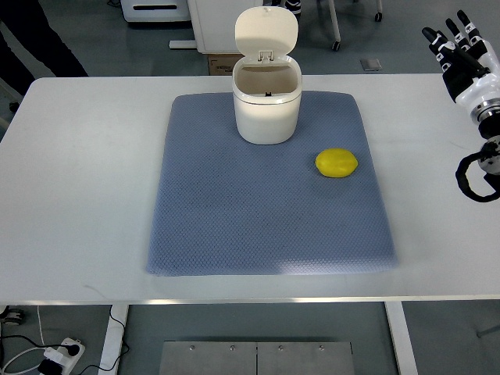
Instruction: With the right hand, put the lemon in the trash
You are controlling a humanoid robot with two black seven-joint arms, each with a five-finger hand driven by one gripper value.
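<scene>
A yellow lemon (337, 162) lies on the right part of a blue-grey mat (234, 219). A small white trash bin (266, 101) stands at the mat's far middle with its lid flipped up and its mouth open. My right hand (459, 48) is raised at the far right edge of the table, well to the right of and beyond the lemon, its black fingers spread and holding nothing. The left arm does not show.
The mat lies on a white table (78, 195). Beyond the far edge are a cardboard box (223, 62), white furniture and chair legs. A person's dark clothing (39, 39) shows at the top left. A power strip (58, 355) lies on the floor below.
</scene>
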